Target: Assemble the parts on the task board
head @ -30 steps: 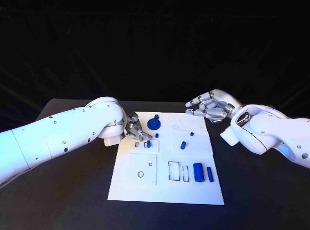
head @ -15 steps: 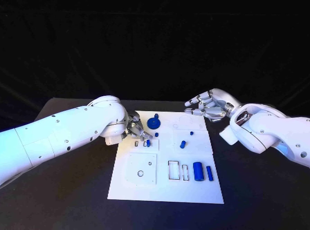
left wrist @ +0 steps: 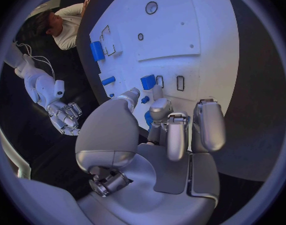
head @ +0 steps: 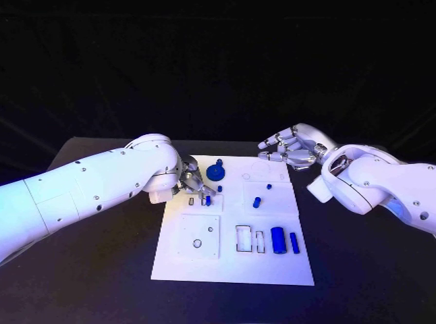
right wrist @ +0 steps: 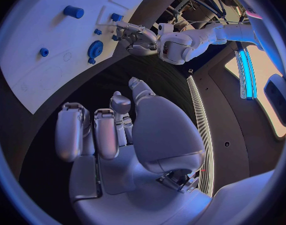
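Left hand (head: 192, 182): fingers curled at the task board (head: 277, 266) edge; whether anything is grasped cannot be told.
Right hand (head: 291, 150): fingers curled, nothing held.

Cool bluish light falls on the white arms and board (head: 233, 263), while the backdrop and tabletop (head: 101, 270) stay near black. Both wrist views bend straight edges into curves, and a bright strip lamp (right wrist: 246, 67) glares in the right one.

matt white task board (head: 233, 256), glossy blue plastic parts (head: 279, 240), by the left hand (head: 191, 181): brushed silver metal.
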Motion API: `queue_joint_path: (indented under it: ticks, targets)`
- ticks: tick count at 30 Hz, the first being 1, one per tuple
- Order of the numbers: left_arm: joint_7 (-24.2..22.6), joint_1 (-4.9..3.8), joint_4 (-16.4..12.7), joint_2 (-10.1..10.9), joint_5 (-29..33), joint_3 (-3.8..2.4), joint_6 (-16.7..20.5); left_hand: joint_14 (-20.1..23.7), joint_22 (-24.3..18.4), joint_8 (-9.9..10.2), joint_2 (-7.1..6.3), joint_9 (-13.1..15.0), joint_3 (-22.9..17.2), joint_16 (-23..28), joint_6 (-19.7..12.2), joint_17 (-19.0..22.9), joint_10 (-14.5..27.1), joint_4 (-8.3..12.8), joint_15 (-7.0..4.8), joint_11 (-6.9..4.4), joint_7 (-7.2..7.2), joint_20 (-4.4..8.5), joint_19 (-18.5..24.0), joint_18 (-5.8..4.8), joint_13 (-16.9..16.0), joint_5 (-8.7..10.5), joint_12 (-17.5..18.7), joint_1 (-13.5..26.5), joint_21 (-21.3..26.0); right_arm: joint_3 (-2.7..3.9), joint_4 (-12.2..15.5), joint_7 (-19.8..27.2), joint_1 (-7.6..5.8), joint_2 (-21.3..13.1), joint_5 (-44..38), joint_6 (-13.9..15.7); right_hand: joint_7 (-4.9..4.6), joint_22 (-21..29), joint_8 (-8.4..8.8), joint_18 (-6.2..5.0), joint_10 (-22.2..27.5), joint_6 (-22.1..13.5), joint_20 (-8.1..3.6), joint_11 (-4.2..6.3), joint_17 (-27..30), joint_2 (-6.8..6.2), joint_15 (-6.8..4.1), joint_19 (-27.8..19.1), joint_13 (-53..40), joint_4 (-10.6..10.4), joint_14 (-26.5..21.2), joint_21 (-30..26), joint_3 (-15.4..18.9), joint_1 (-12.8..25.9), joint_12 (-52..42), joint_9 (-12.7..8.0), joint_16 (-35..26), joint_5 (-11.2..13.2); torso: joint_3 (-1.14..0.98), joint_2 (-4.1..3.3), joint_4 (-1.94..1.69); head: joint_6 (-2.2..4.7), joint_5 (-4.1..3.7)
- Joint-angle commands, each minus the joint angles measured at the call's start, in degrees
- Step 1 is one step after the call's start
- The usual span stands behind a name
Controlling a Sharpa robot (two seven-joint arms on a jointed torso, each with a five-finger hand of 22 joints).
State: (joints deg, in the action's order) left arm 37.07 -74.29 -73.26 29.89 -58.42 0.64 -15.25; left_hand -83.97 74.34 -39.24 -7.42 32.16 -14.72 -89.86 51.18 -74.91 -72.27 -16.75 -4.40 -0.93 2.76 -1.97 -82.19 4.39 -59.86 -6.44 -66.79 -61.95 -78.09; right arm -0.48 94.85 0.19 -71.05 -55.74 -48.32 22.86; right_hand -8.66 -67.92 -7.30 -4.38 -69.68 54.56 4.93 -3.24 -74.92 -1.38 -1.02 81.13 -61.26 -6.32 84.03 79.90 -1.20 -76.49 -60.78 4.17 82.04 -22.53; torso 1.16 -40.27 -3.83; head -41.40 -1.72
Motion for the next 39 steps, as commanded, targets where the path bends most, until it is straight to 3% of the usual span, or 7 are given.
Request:
queue_joint_path:
  ticks: [1,39]
  targets:
    - [0.24,-0.04,0.26,-0.33,0.05,0.07,-1.98,-6.03,0.05,-0.36,-0.52,0.09,-0.42,-0.14,-0.04,-15.09,-0.10,-0.06,-0.07,-0.14,0.08,0.08,-0.22,-0.58,-0.05,0.05,-0.18,0.17,-0.12,0.00,-0.04,0.11,-0.02,0.11,-0.26,-0.80,0.17,0.06,-0.32,0.07,0.29,-0.30,-0.20,-0.12,-2.02,-0.08,-0.14,-0.13,0.05,-0.17,3.34,-0.22,0.20,-0.53,0.13,-0.09,-0.36,-0.16,0.02,0.00,0.01,-0.17,-0.04]
    - [0.25,0.37,2.07,-2.13,0.04,0.54,-2.92,-6.03,0.57,-0.70,-0.11,0.67,-2.18,-0.14,0.12,-15.09,-0.42,0.27,-0.21,-0.32,-0.13,0.18,-0.41,-0.66,-0.37,0.08,-0.50,-0.65,-0.38,-0.03,-0.65,0.38,0.09,0.87,-0.26,-1.65,0.17,0.13,-0.40,0.05,0.18,-0.22,-0.21,-0.12,-1.92,0.01,-0.14,-0.15,-0.01,-0.33,3.32,-0.26,0.19,-0.44,0.02,-0.07,-0.44,-0.39,-0.04,-0.04,-0.02,-1.20,-0.27]
